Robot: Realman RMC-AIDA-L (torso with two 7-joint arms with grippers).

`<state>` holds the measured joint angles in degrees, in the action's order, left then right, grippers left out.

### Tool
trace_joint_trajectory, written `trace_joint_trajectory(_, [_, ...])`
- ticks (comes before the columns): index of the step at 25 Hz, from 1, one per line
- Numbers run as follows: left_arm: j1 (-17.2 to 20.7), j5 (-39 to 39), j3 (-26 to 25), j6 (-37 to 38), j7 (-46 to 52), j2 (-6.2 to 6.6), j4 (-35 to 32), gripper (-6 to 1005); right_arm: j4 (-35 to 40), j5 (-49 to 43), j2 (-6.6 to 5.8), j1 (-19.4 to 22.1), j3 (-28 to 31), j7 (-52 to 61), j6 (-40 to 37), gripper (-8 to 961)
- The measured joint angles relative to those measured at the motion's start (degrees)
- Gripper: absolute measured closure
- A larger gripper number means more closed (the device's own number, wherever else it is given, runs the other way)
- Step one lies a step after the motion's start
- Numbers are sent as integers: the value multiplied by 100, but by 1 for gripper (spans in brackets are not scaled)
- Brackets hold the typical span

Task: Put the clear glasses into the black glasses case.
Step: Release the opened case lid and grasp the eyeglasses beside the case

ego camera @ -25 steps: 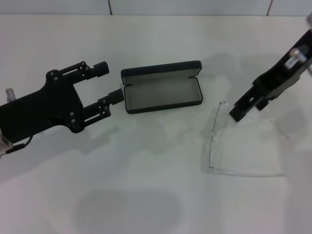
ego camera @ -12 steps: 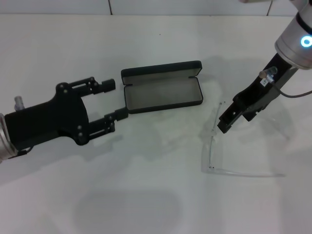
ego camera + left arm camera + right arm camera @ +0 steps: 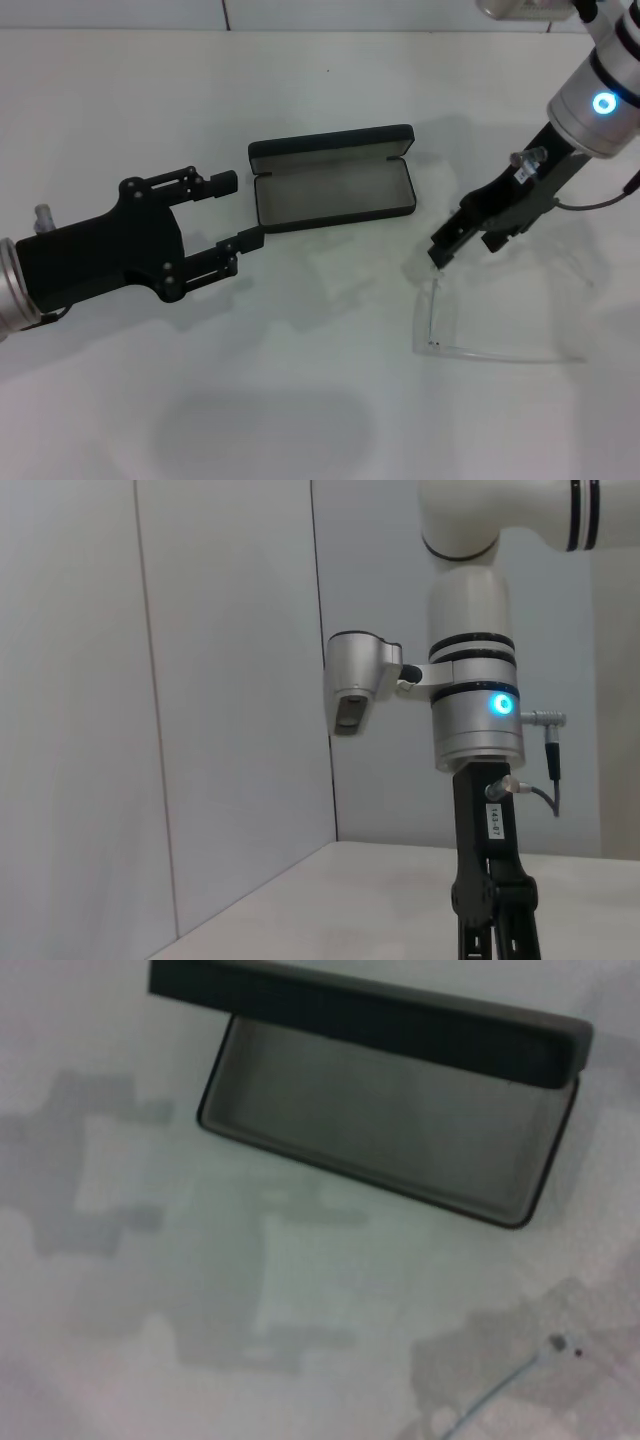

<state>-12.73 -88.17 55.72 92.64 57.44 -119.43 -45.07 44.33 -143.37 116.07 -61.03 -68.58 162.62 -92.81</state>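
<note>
Right gripper [image 3: 441, 254]: at glasses [image 3: 478, 330] hinge, open
Left gripper [image 3: 232, 212]: partly open, beside case [image 3: 333, 188]
Risk: thin arm slips, glasses skid

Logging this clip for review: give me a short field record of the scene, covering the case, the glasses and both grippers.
case: black glasses case, open, grey lining showing, nothing inside
glasses: clear glasses on the table, to the right of the case, arms unfolded
left gripper: left gripper, open, just left of the case
right gripper: right gripper, at the glasses' far corner; open
task state: glasses not yet in case
</note>
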Motion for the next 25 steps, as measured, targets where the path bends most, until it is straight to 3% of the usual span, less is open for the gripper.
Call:
trace_joint_trajectory(17, [-30,2,15,-162,-111,-11,65,391,-865,348,12,-23,-131,7,981,188])
trace_joint_trajectory(25, [-79,1,3,-162,-234,-12,197,391,-927,714,12,2,-558,4,1109,199])
